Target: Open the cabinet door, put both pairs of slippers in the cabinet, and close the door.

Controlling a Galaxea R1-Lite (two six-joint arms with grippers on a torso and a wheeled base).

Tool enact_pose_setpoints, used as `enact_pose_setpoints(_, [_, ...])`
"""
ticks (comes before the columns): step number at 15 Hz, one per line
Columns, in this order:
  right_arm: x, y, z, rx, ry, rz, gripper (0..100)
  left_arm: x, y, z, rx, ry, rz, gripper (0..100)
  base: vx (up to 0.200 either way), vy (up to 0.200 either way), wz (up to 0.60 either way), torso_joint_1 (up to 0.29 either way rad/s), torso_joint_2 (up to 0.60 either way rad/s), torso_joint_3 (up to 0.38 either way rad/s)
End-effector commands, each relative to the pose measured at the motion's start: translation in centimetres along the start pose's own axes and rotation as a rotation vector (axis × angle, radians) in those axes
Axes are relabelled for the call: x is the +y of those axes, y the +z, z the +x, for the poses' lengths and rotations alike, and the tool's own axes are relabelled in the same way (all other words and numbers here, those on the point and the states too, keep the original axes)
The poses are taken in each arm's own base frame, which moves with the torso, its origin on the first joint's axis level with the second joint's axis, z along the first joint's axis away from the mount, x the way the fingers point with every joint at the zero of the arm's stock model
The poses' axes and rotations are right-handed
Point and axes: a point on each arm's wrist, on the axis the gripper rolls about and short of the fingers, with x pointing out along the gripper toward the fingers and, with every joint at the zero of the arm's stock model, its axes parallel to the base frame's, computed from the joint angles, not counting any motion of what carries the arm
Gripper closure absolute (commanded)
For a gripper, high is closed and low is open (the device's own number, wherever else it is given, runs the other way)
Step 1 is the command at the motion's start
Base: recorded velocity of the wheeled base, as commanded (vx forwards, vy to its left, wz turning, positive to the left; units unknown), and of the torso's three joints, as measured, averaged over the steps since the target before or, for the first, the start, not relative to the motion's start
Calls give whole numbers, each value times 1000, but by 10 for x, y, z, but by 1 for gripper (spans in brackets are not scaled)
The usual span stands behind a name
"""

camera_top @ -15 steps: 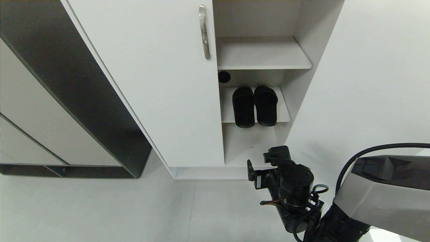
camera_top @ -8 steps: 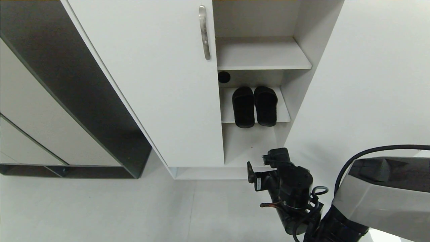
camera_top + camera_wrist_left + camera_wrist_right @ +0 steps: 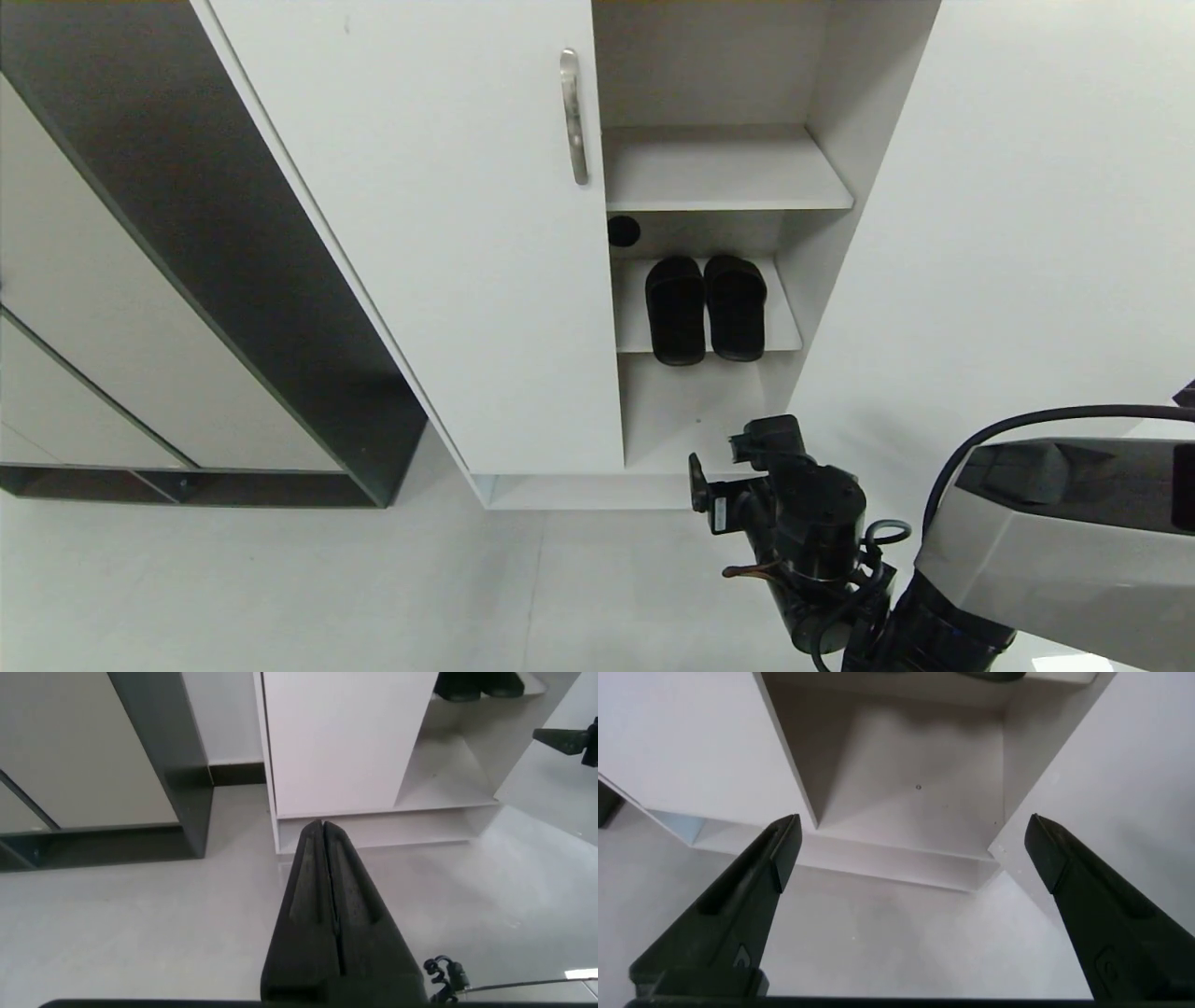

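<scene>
A pair of black slippers (image 3: 705,308) lies side by side on the middle shelf (image 3: 789,331) of the white cabinet, whose right half stands open. The cabinet's left door (image 3: 448,233) is closed, with a metal handle (image 3: 574,117) at its edge. My right gripper (image 3: 728,459) hangs open and holds nothing, low in front of the bare bottom compartment (image 3: 906,775); in its wrist view the right gripper (image 3: 912,831) has its fingers spread wide. My left gripper (image 3: 323,831) is shut on nothing above the floor, in front of the cabinet's base.
A bare upper shelf (image 3: 724,173) sits above the slippers. A broad white panel (image 3: 1008,233) rises right of the opening. A dark-edged unit (image 3: 215,233) stands to the left. Pale open floor (image 3: 327,588) lies in front.
The head camera has shifted, so the cabinet sits lower and slightly smaller in the picture. The right gripper has dipped a little and stays open.
</scene>
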Motion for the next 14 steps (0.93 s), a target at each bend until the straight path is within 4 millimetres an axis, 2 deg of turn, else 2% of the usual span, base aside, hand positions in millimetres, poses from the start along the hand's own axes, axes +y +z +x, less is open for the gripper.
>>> enact_pose_setpoints(1, [0,-5,1,10,-2,-7,0,0,0,0,1,0,1,100,0,0,0,-2,7,198])
enact_pose_setpoints(10, [-7,-8,-2,21,1,-15,0,0,0,0,0,0,1,100,0,0,0,0,4,203])
enact_pose_setpoints(14, [-11,-14,-11,26,99,-17,0,0,0,0,1,0,-1,100,0,0,0,4,4,200])
